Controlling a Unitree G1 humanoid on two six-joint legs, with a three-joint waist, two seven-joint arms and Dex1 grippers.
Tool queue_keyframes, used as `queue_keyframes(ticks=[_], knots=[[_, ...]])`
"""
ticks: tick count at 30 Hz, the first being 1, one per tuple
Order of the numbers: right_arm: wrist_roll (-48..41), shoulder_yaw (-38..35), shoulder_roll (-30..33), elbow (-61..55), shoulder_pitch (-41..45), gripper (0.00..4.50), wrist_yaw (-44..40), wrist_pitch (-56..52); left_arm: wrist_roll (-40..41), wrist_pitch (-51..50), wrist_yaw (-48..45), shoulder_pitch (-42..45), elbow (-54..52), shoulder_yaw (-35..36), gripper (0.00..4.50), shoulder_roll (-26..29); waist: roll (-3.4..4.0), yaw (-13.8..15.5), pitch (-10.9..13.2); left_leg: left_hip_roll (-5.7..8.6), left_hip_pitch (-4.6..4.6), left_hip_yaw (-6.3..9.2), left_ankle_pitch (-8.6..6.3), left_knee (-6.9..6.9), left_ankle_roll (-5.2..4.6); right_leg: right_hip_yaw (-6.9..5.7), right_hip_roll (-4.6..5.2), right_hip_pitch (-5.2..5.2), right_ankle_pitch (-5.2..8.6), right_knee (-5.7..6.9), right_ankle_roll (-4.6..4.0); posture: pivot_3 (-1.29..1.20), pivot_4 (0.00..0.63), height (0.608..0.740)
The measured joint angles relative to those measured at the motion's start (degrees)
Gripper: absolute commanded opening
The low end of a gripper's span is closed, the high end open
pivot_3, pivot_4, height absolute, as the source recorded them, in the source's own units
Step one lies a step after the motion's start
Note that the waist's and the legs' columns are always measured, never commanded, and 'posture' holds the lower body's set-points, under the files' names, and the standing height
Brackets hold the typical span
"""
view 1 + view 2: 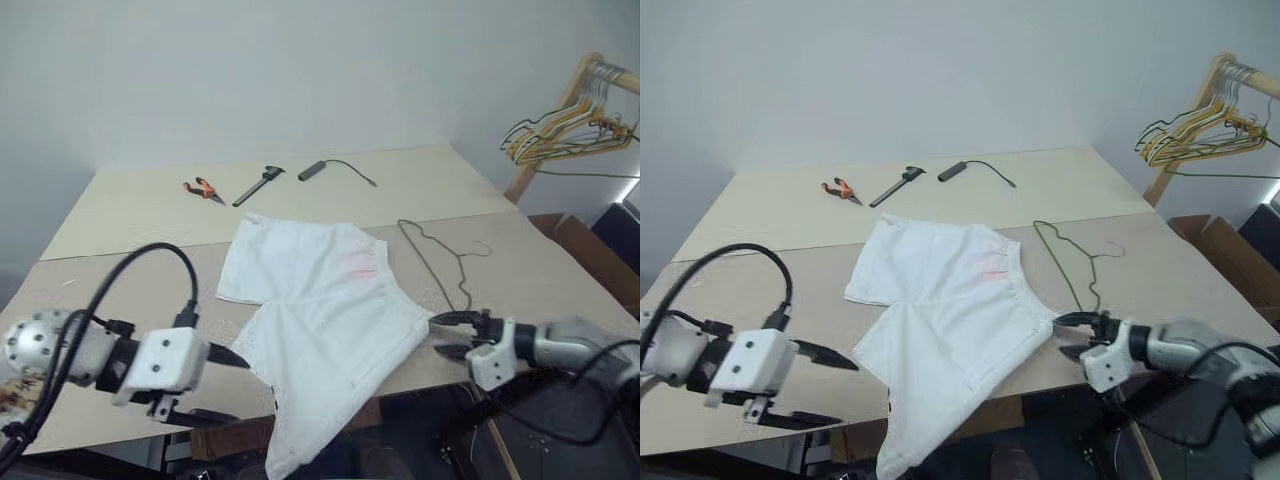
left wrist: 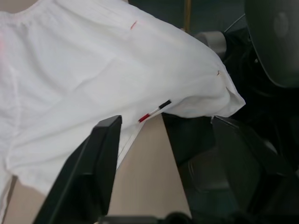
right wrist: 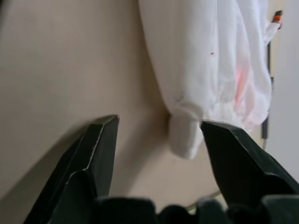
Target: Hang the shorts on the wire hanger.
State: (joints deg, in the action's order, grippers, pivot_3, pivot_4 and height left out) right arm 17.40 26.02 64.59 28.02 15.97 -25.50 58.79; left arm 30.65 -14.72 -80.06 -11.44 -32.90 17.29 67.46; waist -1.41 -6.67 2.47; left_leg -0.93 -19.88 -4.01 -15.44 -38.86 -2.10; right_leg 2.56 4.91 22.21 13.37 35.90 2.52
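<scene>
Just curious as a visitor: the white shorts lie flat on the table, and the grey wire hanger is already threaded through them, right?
Not quite. The wire hanger lies bare on the table beside the shorts, not threaded through them; the left eye view shows it. The shorts do lie on the table.

- No words, brand names, numbers or signs can be read anywhere in these views.
- The shorts (image 1: 320, 320) carry a faint pink smudge near the waistband, which is a stain and not lettering.
- A small red, white and black strip sits at the hem of the shorts in the left wrist view; no letters can be made out on it.
- The tools at the far side of the table (image 1: 140, 210) show no legible markings.
</scene>
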Motion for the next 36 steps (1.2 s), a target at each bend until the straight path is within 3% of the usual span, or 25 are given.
queue_keyframes(ticks=[4, 9, 15, 20, 23, 27, 33, 36], knots=[[-18.2, -6.2, 4.8, -9.7, -10.7, 4.31, -8.3, -13.4, -0.8, 4.8, -1.4, 6.2, 9.3, 2.2, 3.54, -1.7, -0.03, 0.6, 0.0, -0.02, 0.03, -0.04, -0.01, 0.0, 0.0, -0.02, 0.08, -0.03, 0.05, 0.01, 0.12, -0.07, 0.005, 0.74], [-34.2, -16.9, 1.6, -22.7, -15.3, 4.31, -6.9, -44.1, 0.1, 1.9, 6.3, 17.7, 12.6, -0.7, 3.54, -7.9, -0.12, 1.1, -0.1, -0.03, -0.02, -0.04, -0.02, -0.04, 0.01, -0.02, 0.11, -0.01, -0.27, 0.04, 0.64, -0.1, 0.0, 0.74], [-42.9, -17.5, -8.5, -28.2, -0.1, 4.31, 0.0, -91.5, 6.6, -6.3, 10.4, 24.7, 11.3, -5.5, 3.54, -13.5, -0.11, 0.9, -0.1, 0.03, -0.39, -0.05, -0.02, -0.08, 0.02, -0.01, 0.09, 0.31, -0.52, 0.0, 0.27, -0.13, 0.0, 0.74], [-36.9, -13.2, -16.2, -14.3, 13.7, 4.31, 2.2, -109.0, 7.3, -8.1, 12.1, 27.5, 11.1, -8.3, 3.54, -15.9, -0.11, 0.9, -0.1, 0.11, -0.65, -0.04, -0.08, -0.06, -0.06, -0.08, 0.05, 0.46, -0.5, -0.16, 0.28, -0.13, 0.0, 0.74], [-34.2, -12.9, -19.9, -5.2, 19.5, 3.69, 1.5, -112.0, 7.2, -8.3, 12.6, 28.0, 11.2, -9.6, 3.54, -16.5, -0.1, 0.6, -0.1, 0.14, -1.2, -0.03, -0.08, -0.18, -0.08, -0.05, 0.05, 0.94, -0.59, -0.14, 0.35, -0.12, 0.0, 0.74], [-31.3, -13.2, -21.1, 1.9, 22.9, 2.3, -0.6, -111.8, 7.2, -8.3, 13.2, 28.4, 11.0, -9.9, 3.54, -17.0, -0.12, 0.4, -0.1, 0.14, -1.27, 0.01, -0.1, -0.22, -0.11, -0.1, 0.06, 0.94, -0.6, -0.21, 0.38, -0.11, 0.0, 0.74], [-28.8, -13.5, -21.5, 2.5, 22.9, 0.14, -4.2, -111.6, 7.2, -8.2, 13.3, 26.7, 9.3, -9.5, 3.54, -17.0, -0.13, 0.4, -0.2, 0.14, -1.25, 0.05, -0.1, -0.25, -0.11, -0.15, 0.06, 0.91, -0.61, -0.17, 0.41, -0.11, 0.0, 0.74], [-27.5, -13.9, -21.4, 1.3, 22.1, 0.04, -5.3, -111.4, 7.1, -8.0, 13.3, 26.7, 9.0, -9.5, 3.54, -16.9, -0.16, 0.4, -0.2, 0.14, -1.24, 0.07, -0.1, -0.25, -0.11, -0.16, 0.05, 0.9, -0.61, -0.16, 0.41, -0.11, 0.0, 0.74]])
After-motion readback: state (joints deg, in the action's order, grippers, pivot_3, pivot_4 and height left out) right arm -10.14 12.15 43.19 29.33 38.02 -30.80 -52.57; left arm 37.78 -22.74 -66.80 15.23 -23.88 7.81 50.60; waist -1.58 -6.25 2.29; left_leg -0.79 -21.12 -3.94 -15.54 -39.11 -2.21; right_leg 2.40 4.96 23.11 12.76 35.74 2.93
